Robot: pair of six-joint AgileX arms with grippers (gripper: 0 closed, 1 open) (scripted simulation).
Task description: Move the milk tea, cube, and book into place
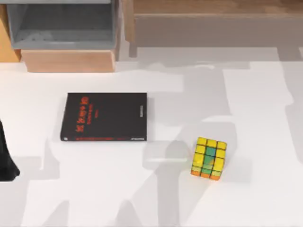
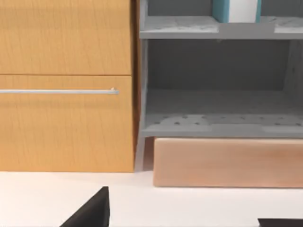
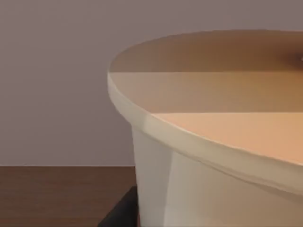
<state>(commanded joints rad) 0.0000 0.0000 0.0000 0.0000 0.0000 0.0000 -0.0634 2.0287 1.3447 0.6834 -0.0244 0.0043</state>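
Nearest on the white table (image 1: 94, 189), right of centre: the cube (image 1: 209, 158), standing alone; just left of it and farther back, the book (image 1: 104, 117) lying flat, black cover up, well apart from my left arm (image 1: 7, 158) at the left edge. Beyond, a wooden cabinet (image 1: 68, 60) with grey shelf (image 1: 64, 26). Close before my right wrist camera: a cream milk tea cup (image 3: 189, 189); whether either set of my fingers is apart or closed, I cannot tell.
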